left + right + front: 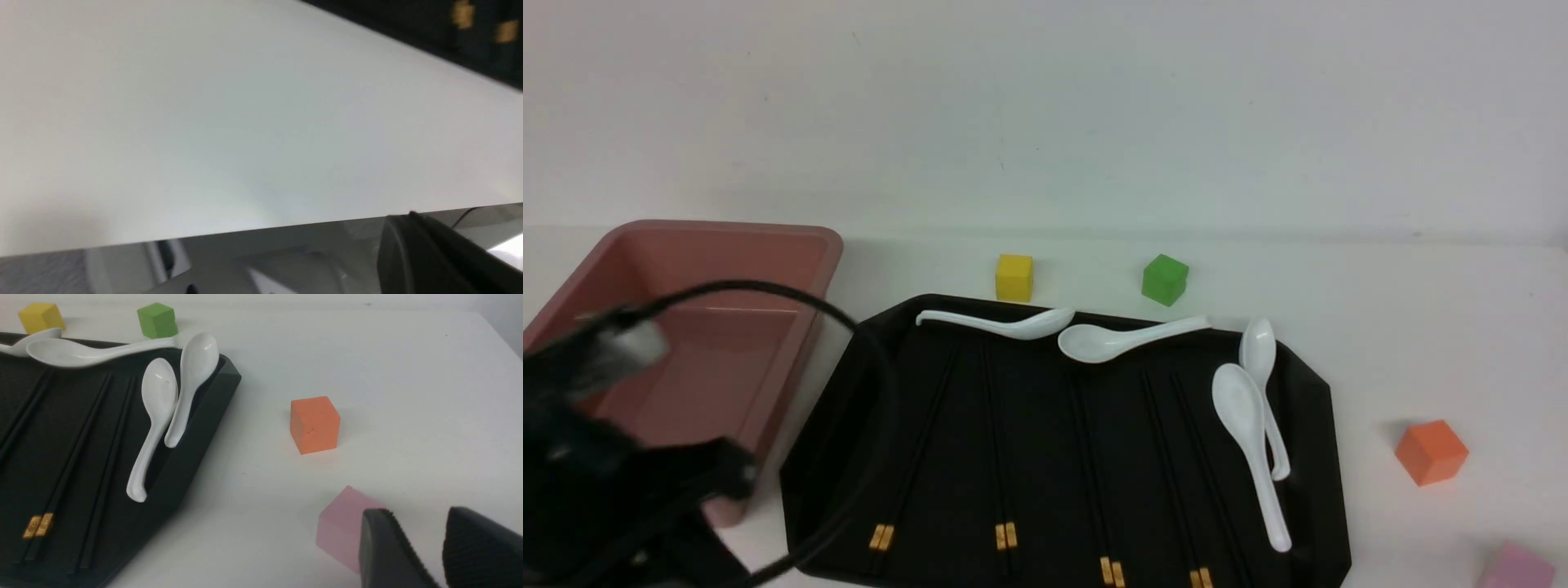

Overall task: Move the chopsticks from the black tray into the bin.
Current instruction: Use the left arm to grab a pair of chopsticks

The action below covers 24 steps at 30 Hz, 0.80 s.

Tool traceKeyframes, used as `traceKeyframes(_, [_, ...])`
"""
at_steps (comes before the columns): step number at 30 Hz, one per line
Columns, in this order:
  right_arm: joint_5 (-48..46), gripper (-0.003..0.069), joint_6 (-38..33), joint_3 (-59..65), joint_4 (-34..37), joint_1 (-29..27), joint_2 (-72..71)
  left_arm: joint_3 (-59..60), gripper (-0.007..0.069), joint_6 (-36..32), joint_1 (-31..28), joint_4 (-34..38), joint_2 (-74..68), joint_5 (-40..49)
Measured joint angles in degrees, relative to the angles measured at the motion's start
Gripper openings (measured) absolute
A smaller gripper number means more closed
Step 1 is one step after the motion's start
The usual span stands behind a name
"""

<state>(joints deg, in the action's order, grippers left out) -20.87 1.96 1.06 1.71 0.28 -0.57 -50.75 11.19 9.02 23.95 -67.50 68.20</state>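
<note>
Several pairs of black chopsticks (996,441) with gold bands lie lengthwise in the black tray (1327,457), gold ends toward me. The dusty-pink bin (817,261) stands left of the tray and looks empty. My left arm (596,474) is a blurred dark shape at the lower left, in front of the bin. In its wrist view the left gripper (410,216) is shut with nothing between its fingers, over the table's near edge, and a tray corner (429,24) with gold bands (461,14) shows far off. My right gripper (419,514) is open beside a pink cube (339,526), right of the tray (196,449).
Several white soup spoons (1245,416) lie along the tray's far edge and right side. A yellow cube (1014,277) and a green cube (1165,279) sit behind the tray. An orange cube (1431,451) and a pink cube (1515,567) sit to its right. A black cable (768,287) arcs over the bin.
</note>
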Motion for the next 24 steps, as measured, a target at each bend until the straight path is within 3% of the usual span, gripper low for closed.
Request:
traceKeyframes(5, [0.0,0.024,0.0,0.0,0.0,0.0,0.0,-7.3,-0.0013,7.8,12.2,-7.1,-10.6,-4.4])
traceKeyframes(9, [0.0,0.024,0.0,0.0,0.0,0.0,0.0,-11.4,-0.0012,14.2,17.1,-15.8,-15.9,-6.5])
traceKeyframes(14, [0.0,0.024,0.0,0.0,0.0,0.0,0.0,-15.2,0.0037,20.7,18.3,-24.3,-21.9,-7.1])
traceKeyframes(16, [0.0,0.024,0.0,0.0,0.0,0.0,0.0,-16.8,0.0101,21.8,18.3,-27.0,-25.2,-8.4])
traceKeyframes(24, [0.0,0.024,0.0,0.0,0.0,0.0,0.0,-19.4,0.0293,18.7,18.3,-27.8,-33.7,-14.3])
